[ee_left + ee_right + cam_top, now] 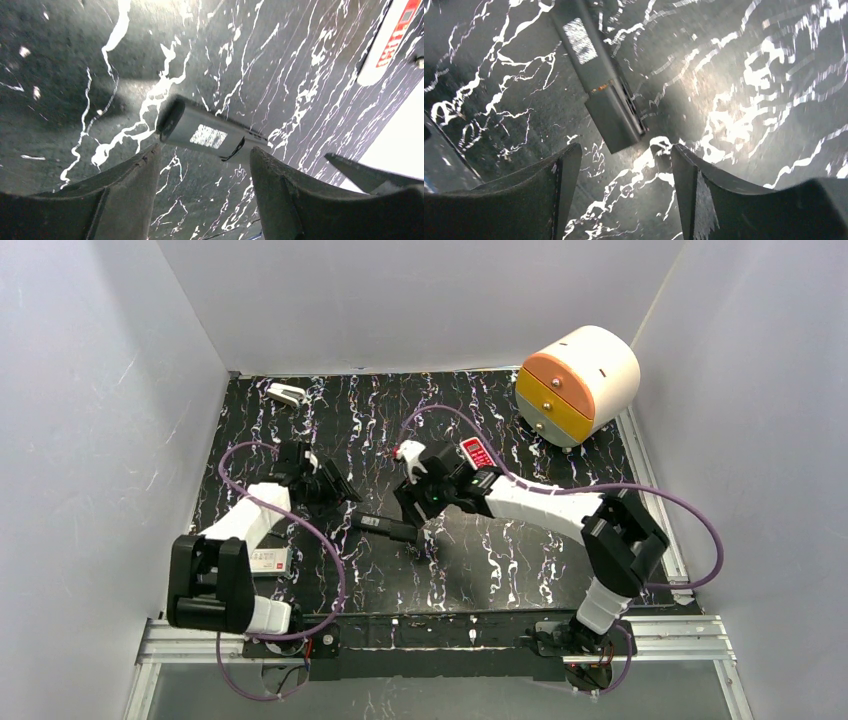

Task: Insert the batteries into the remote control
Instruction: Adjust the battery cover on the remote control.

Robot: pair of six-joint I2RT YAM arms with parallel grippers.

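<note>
Top external view first: the remote control lies flat on the black marbled mat, roughly central, pointing from one arm towards the other. Left gripper hangs over one end with its jaws well apart and nothing between them; the remote's rounded end sits just beyond the fingertips, angled across the gap rather than inside it. Right gripper is spread wide too, gripping nothing, with the remote's squared end just ahead of the opening. On the right wrist camera a seam crosses the body, with a darker panel on the near side of it, probably the battery cover, though I cannot tell whether it is latched or slid partway. No batteries show up that I can make out. As for handling, I judge this a light, stiff plastic slab with smooth faces, likely to skate on the mat if pushed from one side only. Best hold looks to be across the long edges near the labelled middle, keeping clear of the cover end so the panel can move freely while the other arm works it.
</note>
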